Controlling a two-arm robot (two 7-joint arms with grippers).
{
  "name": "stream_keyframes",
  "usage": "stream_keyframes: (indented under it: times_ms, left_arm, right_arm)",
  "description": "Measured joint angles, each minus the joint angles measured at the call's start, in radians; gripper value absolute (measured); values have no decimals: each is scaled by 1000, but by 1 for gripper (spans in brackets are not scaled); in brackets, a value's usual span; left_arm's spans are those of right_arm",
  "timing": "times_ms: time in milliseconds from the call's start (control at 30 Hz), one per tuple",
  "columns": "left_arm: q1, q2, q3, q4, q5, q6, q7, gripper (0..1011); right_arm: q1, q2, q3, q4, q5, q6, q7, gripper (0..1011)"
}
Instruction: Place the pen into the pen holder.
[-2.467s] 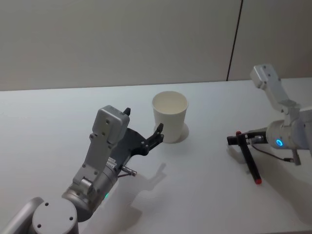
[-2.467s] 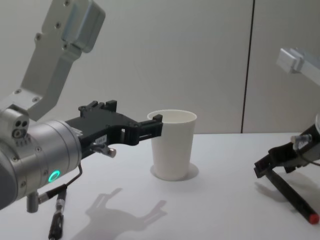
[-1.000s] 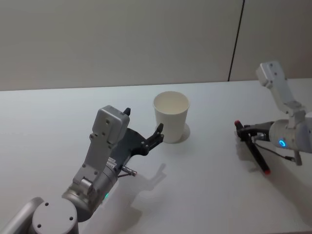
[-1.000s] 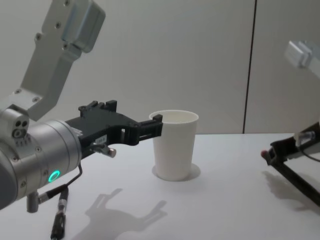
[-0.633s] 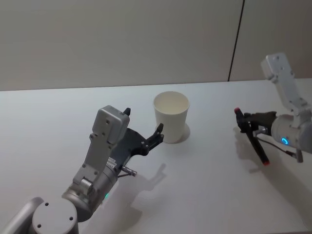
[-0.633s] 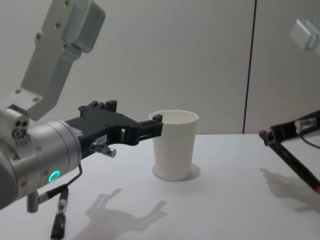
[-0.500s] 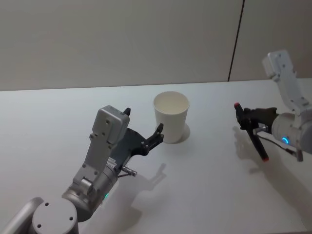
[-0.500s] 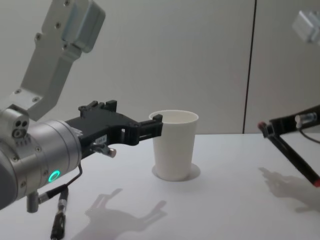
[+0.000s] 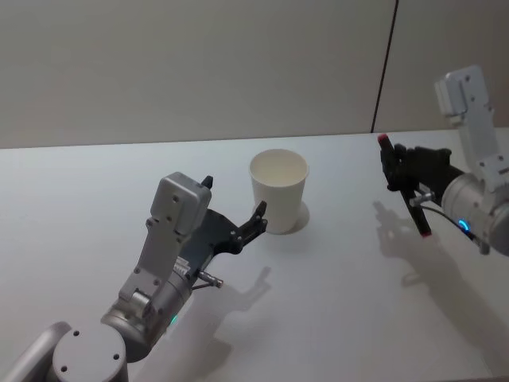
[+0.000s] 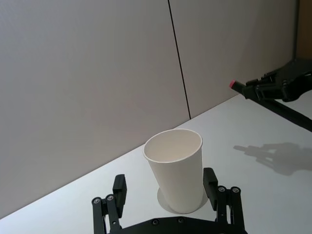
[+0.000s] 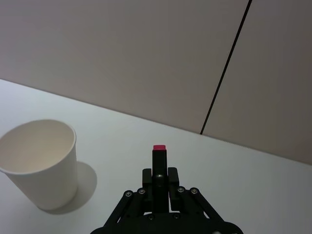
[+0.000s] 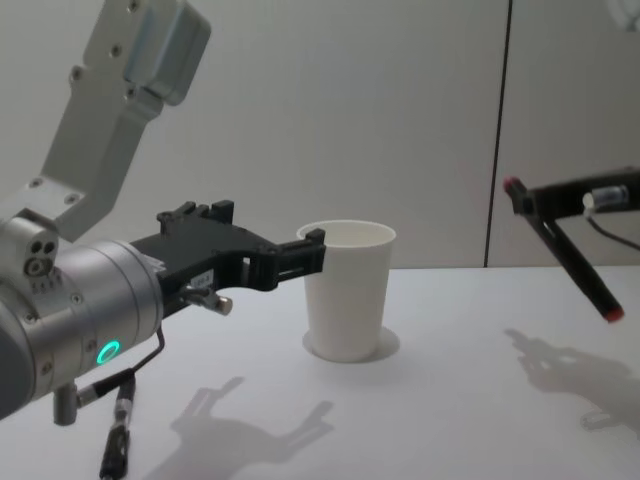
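- The left gripper (image 9: 235, 196) is nearest the body. Its fingers are spread wide and hold nothing, 1 on each side of the pen holder's near wall. Whether they touch it I cannot tell.
- Just past it, the pen holder (image 9: 277, 195) stands upright on the table (image 9: 95, 183), mouth open to the top.
- Well to its right, the right gripper (image 9: 398, 169) is clamped on the pen (image 12: 570, 258) near 1 red end, holding it clear of the table.
- The pen's long axis is tilted: the gripped end is high and toward the holder, and the free end hangs lower and away.
- I judge the right arm must carry the pen leftward over the rim and bring it nearer upright.
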Motion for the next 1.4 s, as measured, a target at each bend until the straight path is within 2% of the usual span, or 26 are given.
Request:
stream_keyframes:
  times_ms: [600,933,1133,1400]
  left_arm:
    - [0,0,0,0,0,0,0,1003]
    - [0,0,0,0,0,0,0,1003]
    - [0,0,0,0,0,0,0,1003]
    - [0,0,0,0,0,0,0,1003]
  right_arm:
    - [-26,-10,-19,-41,-50,-284,-27,176]
    - [-27,-19,-28,-53,-64,-437,-32,176]
    - [-25,-25,-31,-64,-70,-506,-32,176]
    - [-23,-29,-35,-75,-75,-559,-27,176]
